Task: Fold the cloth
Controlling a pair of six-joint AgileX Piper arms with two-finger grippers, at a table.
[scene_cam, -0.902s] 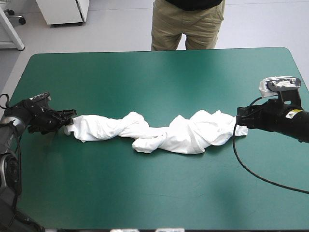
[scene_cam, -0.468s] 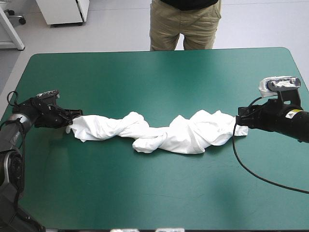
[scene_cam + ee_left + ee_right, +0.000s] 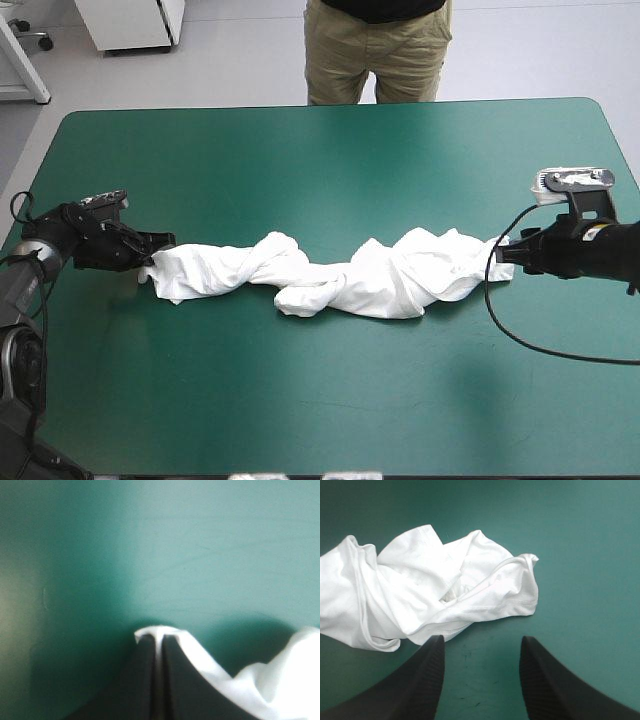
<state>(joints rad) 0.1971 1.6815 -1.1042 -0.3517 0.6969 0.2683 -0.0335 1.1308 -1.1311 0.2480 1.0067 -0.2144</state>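
The T-shirt (image 3: 330,275) lies on the teal-green table (image 3: 320,150) as a long twisted rope, running from one side to the other across the middle. Its left end is pinched in the left claw (image 3: 158,245): the left wrist view shows the two black fingers pressed together at the left claw (image 3: 157,639), with a thin white fold of the T-shirt (image 3: 280,675) caught between them and peeking over their tips. The right claw (image 3: 507,256) sits at the other end, holding nothing. In the right wrist view its fingers (image 3: 432,665) stand apart over bare cover, and the T-shirt (image 3: 420,595) lies just ahead of the right claw (image 3: 482,640), its hemmed end nearest. Nothing else lies around it. The twists hide the sleeves and collar.
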